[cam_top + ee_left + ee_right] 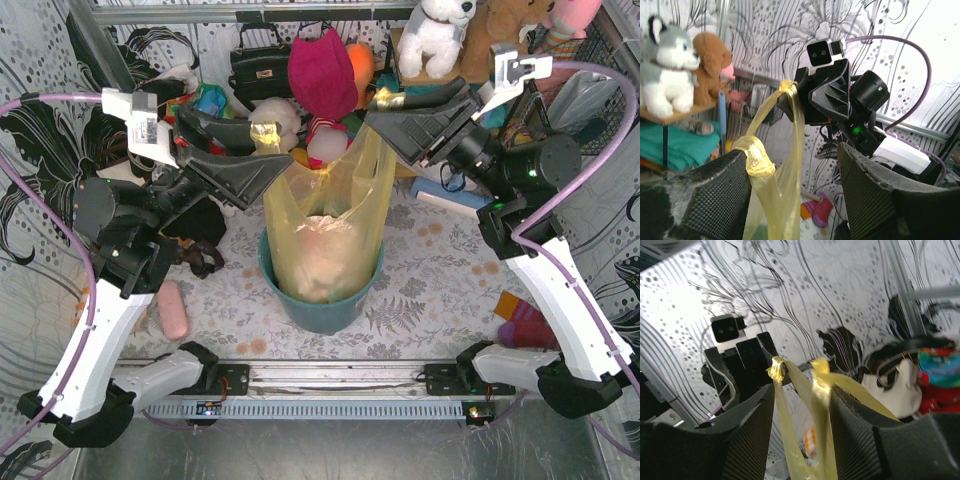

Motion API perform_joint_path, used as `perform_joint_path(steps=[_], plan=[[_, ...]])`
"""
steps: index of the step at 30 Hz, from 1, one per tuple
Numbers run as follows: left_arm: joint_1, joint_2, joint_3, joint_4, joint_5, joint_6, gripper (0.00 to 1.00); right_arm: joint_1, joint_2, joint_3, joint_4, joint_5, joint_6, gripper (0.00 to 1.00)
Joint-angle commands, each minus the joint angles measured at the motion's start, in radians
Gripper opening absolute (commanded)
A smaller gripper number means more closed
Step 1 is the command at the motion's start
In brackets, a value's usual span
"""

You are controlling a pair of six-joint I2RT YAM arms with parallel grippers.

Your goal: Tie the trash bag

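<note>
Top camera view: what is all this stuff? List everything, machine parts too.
trash bag: one, see-through yellow, standing in the bin, handles raised.
bin: one, teal, table centre.
table: one, grey floral cover, under the bin.
handbag: one, black, back left.
plush dog: one, white, back shelf.
teddy: one, brown, beside the dog.
pink bar: one, pale pink, left of the bin.
left arm: one, white and black, near left corner.
right arm: one, white and black, near right corner.
left gripper: one, black, open, a bag handle against one finger.
right gripper: one, black, open, a bag handle looped over one finger.
</note>
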Motion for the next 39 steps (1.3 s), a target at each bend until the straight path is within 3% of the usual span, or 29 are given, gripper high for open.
perform_joint_path(steps=[1, 4, 9, 13, 15, 22, 30, 35, 39], plan=[[0.0, -0.035, -0.132, 0.155, -0.051, -0.089, 0.73, 0.003, -0.014, -0.102, 0.071, 0.032, 0.032, 0.47], [0.001, -0.004, -0.071, 0.141, -0.055, -0.076, 0.72, 0.003, 0.045, -0.002, 0.063, 0.011, 0.031, 0.44], [0.0, 0.086, 0.244, -0.037, -0.094, 0.007, 0.71, 0.003, 0.16, 0.275, 0.069, -0.013, 0.032, 0.36], [0.0, 0.102, 0.355, -0.094, -0.131, 0.038, 0.71, 0.003, 0.152, 0.319, 0.089, 0.02, 0.007, 0.35], [0.0, 0.084, 0.324, -0.106, -0.135, 0.043, 0.71, 0.004, 0.122, 0.255, 0.11, 0.036, 0.006, 0.35], [0.0, 0.003, -0.016, -0.007, -0.179, -0.043, 0.71, 0.003, 0.034, -0.033, 0.159, 0.112, 0.039, 0.35], [0.001, 0.037, 0.035, -0.026, -0.141, -0.024, 0.69, 0.004, 0.111, -0.055, 0.246, 0.067, 0.107, 0.34], [0.001, 0.126, 0.213, -0.07, -0.097, 0.012, 0.6, 0.003, 0.221, 0.151, 0.232, 0.042, 0.114, 0.18], [0.001, 0.181, 0.345, -0.099, -0.076, 0.024, 0.41, 0.004, 0.278, 0.332, 0.155, 0.024, 0.085, 0.0]])
